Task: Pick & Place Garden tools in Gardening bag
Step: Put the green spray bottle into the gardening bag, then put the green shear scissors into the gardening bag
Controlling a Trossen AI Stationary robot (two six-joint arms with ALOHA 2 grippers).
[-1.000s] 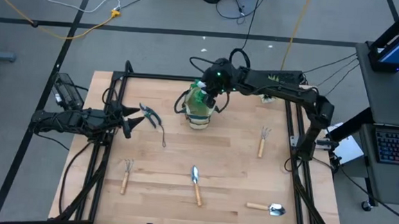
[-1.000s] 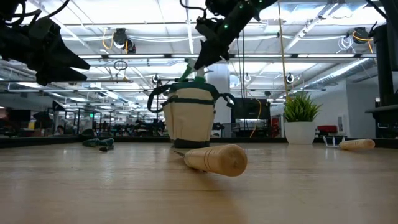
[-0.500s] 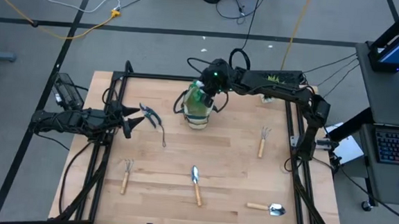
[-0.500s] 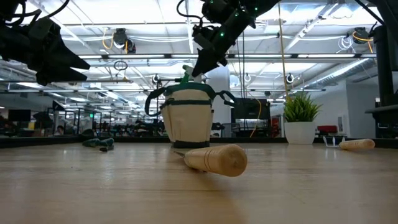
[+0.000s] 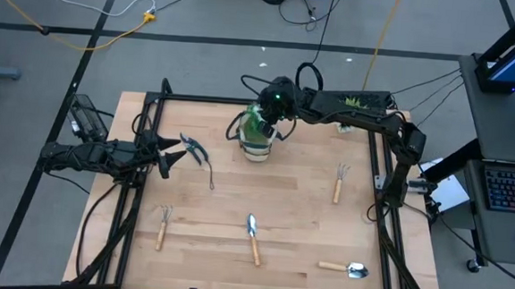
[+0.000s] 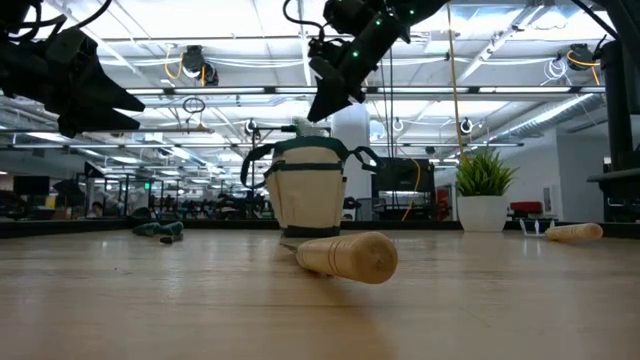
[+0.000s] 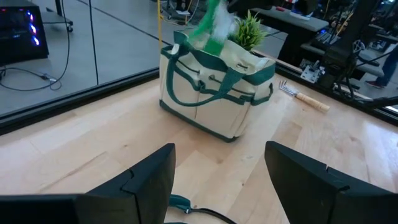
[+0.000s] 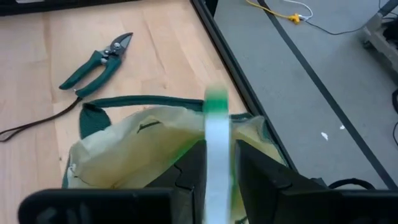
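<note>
The right gripper (image 5: 268, 112) hangs over the small beige fabric gardening bag with a dark green band and loop handles (image 5: 256, 135), which stands at the upper middle of the high view on the pale wooden table (image 5: 289, 218). In the right wrist view a blurred green and white spray bottle (image 8: 216, 155) shows between the gripper's fingers (image 8: 186, 171), over the bag's open mouth; the jaws stand narrow, and whether they grip the bottle I cannot tell. In the left wrist view the same bottle is a green smear above the bag.

The left gripper (image 5: 169, 153) waits at the left of the table with its jaws wide and nothing in them. Just beside it, toward the centre, lie the dark-handled pruning shears (image 5: 194, 150).

A wooden-handled fork rake (image 5: 161, 226) lies at lower left, a wooden-handled silver trowel (image 5: 253, 237) at lower centre, a second trowel (image 5: 343, 269) at lower right, and another fork rake (image 5: 339, 181) at right of centre.
</note>
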